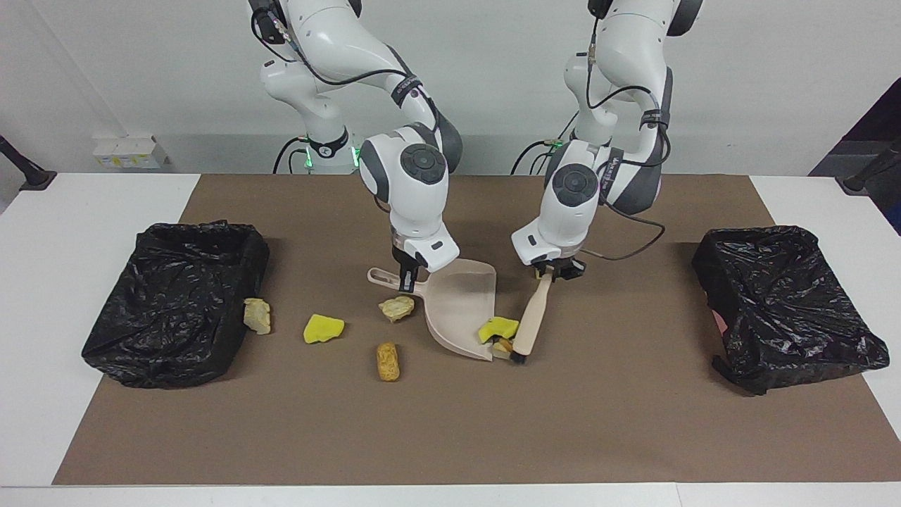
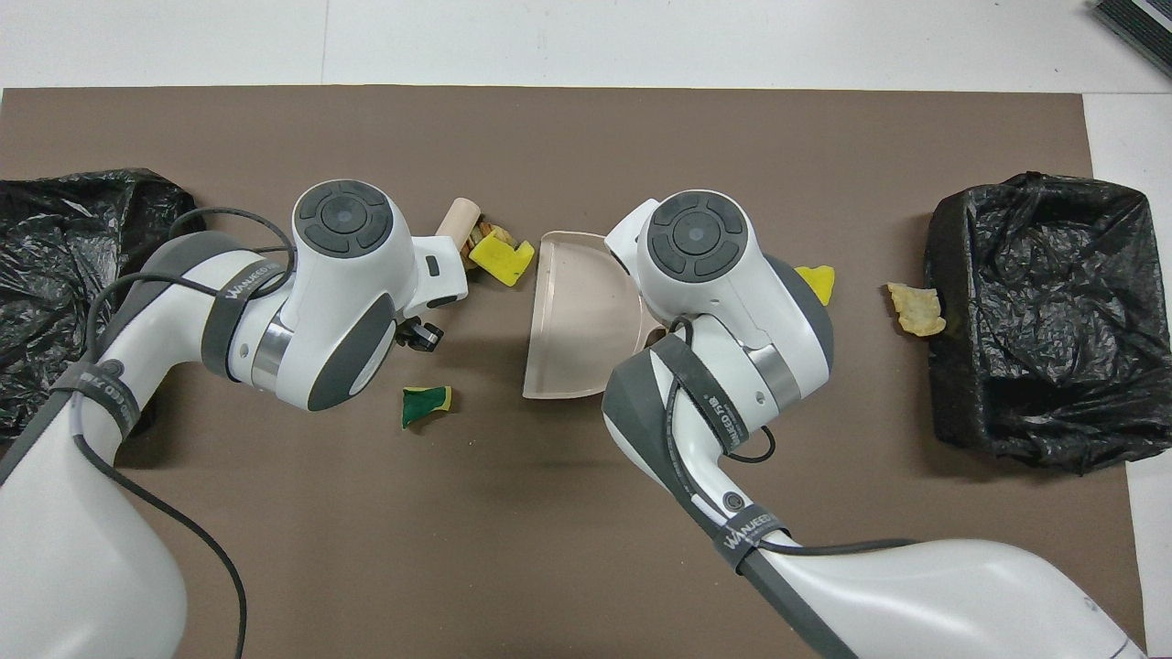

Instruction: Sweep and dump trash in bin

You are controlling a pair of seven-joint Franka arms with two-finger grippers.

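Note:
My right gripper (image 1: 408,280) is shut on the handle of the beige dustpan (image 1: 461,303), which rests on the mat. My left gripper (image 1: 552,271) is shut on the brush (image 1: 533,317), whose bristles touch the mat at the pan's mouth. A yellow sponge chunk (image 1: 498,328) and small tan bits (image 1: 503,345) lie between brush and pan lip; they also show in the overhead view (image 2: 499,256). Loose trash lies toward the right arm's end: a tan lump (image 1: 396,308), an orange-streaked lump (image 1: 388,361), a yellow sponge (image 1: 323,328), and a tan lump (image 1: 257,315) beside the bin. A green-topped sponge (image 2: 426,404) lies under the left arm.
Two bins lined with black bags stand on the brown mat, one at the right arm's end (image 1: 176,303) and one at the left arm's end (image 1: 781,303). White table (image 1: 70,232) borders the mat.

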